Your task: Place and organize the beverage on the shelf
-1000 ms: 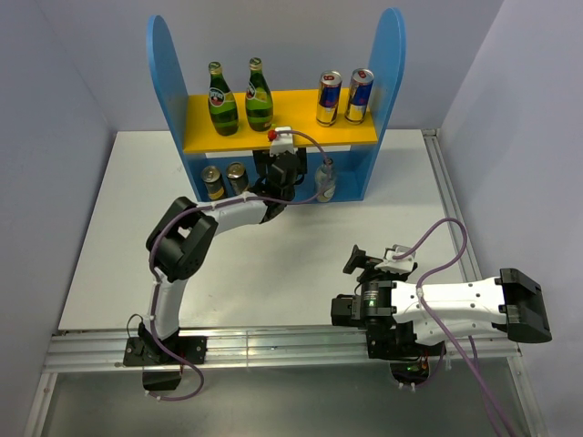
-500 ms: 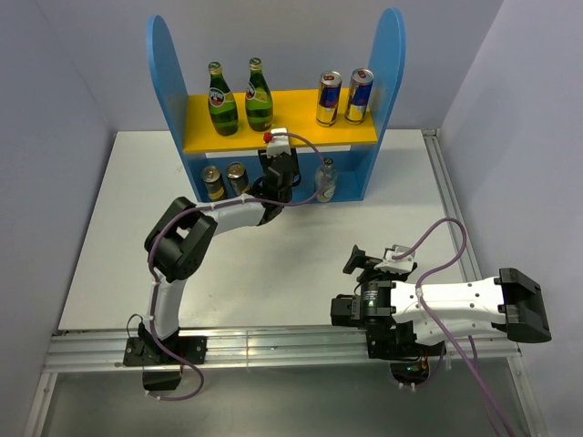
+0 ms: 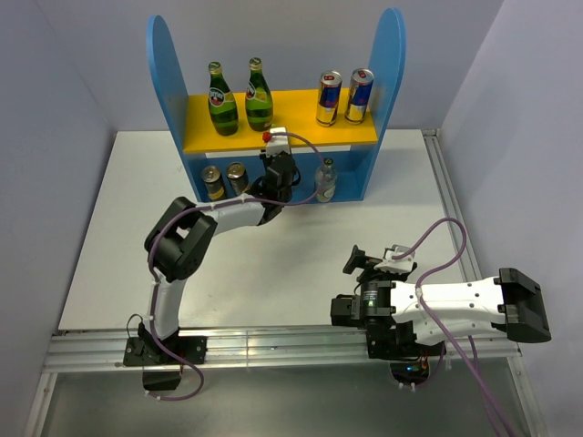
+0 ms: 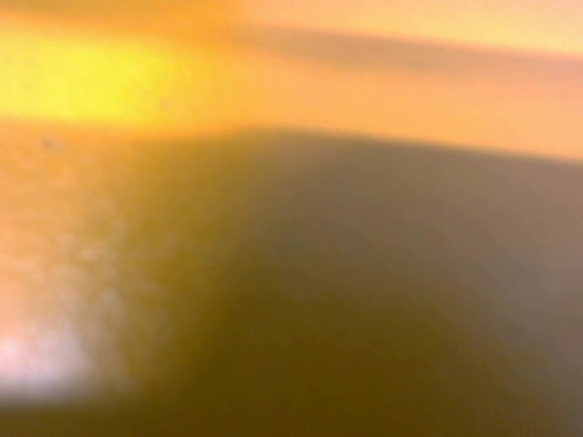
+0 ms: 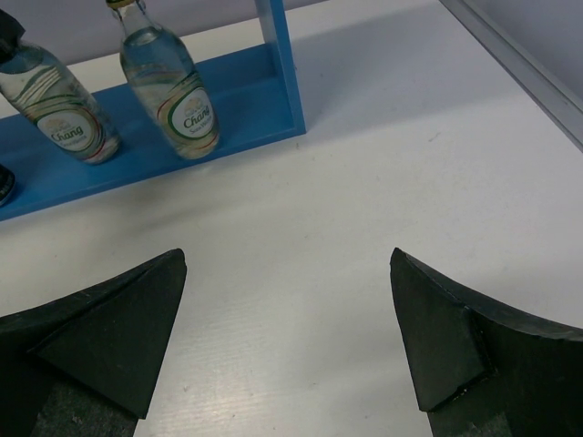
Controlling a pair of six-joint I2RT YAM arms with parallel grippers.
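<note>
now left end effector (image 3: pixel 279 173) on bottle (image 5: pixel 59 114)

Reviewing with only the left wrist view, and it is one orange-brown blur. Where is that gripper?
Observer: The left gripper is inside the blue two-level shelf, under its yellow upper board.
Operator: What stands beside it?
Observer: Two clear labelled glass bottles stand on the blue base, one right at the gripper.
Operator: And the other arm?
Observer: The right gripper is open and empty over the white table.
</note>
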